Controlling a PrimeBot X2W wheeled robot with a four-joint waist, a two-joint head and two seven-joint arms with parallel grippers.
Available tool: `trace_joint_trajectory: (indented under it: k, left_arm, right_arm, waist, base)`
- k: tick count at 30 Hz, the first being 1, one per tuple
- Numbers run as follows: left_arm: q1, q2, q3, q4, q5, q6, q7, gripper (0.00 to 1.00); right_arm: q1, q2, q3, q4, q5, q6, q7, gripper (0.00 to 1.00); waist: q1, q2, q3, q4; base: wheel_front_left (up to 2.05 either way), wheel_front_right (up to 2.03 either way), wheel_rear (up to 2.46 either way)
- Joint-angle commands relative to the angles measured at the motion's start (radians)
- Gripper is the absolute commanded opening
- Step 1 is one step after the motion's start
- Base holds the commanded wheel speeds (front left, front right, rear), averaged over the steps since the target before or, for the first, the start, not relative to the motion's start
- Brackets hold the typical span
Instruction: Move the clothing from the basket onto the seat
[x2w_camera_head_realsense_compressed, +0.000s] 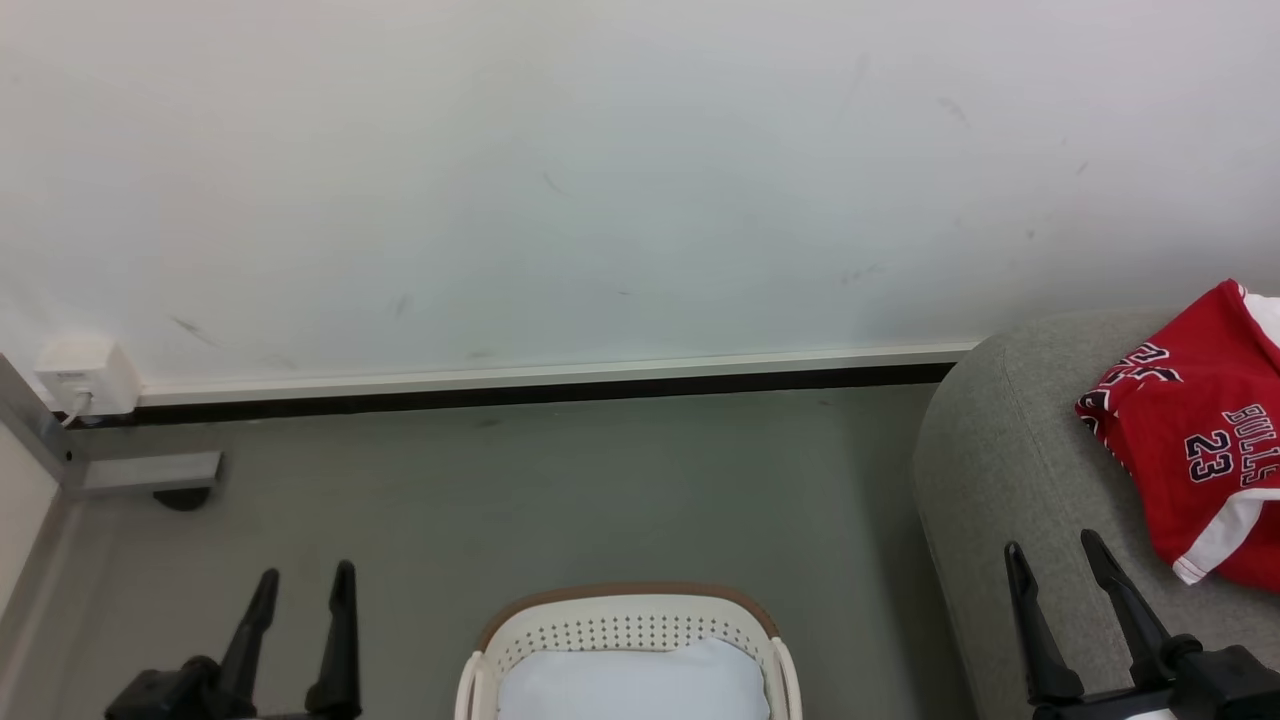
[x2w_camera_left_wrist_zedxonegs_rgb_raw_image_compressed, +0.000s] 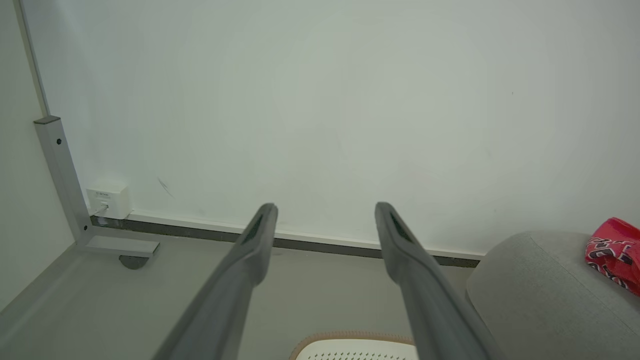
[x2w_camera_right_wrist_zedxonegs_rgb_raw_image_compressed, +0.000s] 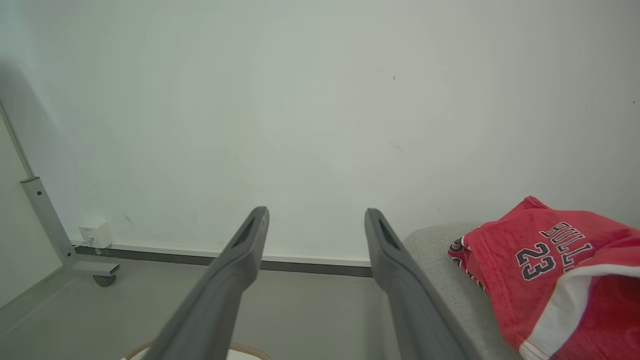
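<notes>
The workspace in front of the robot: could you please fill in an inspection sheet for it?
Surface: grey floor.
Job's things: red clothing lies on the grey seat at right; white basket stands on the floor, holding a pale pad.
Clutter: nothing seen.
Hands: left hand and right hand both open, holding nothing.
Cables: short white cable at the socket box.
Surroundings: scuffed white wall, baseboard, grey metal frame leg at left.

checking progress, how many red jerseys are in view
1 red heap on the grey sofa, to the right; it may hold more than one jersey. The basket shows a pale pad; its near end is cropped.
</notes>
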Motion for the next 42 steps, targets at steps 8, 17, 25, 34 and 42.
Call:
trace_joint_trajectory:
  k: [8, 17, 25, 34, 42]
  left_arm:
    - [0.022, -0.064, 0.061, 0.064, 0.103, -0.045, 0.000, 1.00]
    - [0.000, -0.081, 0.083, 0.071, 0.137, -0.056, 0.000, 1.00]
    - [0.000, -0.078, 0.061, 0.065, 0.124, -0.055, 0.000, 1.00]
    - [0.014, -0.087, 0.044, 0.085, 0.113, -0.057, 0.001, 0.00]
    - [-0.002, -0.091, 0.058, 0.092, -0.032, -0.057, 0.045, 0.00]
  right_arm:
    - [0.000, 0.034, 0.005, 0.002, -0.045, -0.002, -0.004, 1.00]
    - [-0.014, 0.059, 0.004, 0.015, -0.051, -0.002, -0.005, 1.00]
    - [-0.016, 0.066, 0.008, 0.014, -0.050, -0.002, -0.005, 1.00]
    - [0.001, 0.069, 0.011, 0.031, -0.041, 0.000, 0.000, 0.00]
    - [-0.003, 0.062, -0.002, 0.033, 0.116, 0.000, 0.031, 0.00]
  waist:
    - [0.0001, 0.0000, 0.010, -0.019]
    - [0.0001, 0.0000, 0.009, -0.019]
    - [0.0001, 0.0000, 0.011, -0.019]
    - [0.0001, 0.0000, 0.011, -0.019]
    - [0.0002, 0.0000, 0.012, -0.016]
  base:
    - [0.00, 0.00, 0.00]
    - [0.00, 0.00, 0.00]
    - [0.00, 0.00, 0.00]
    - [0.00, 0.00, 0.00]
    - [0.00, 0.00, 0.00]
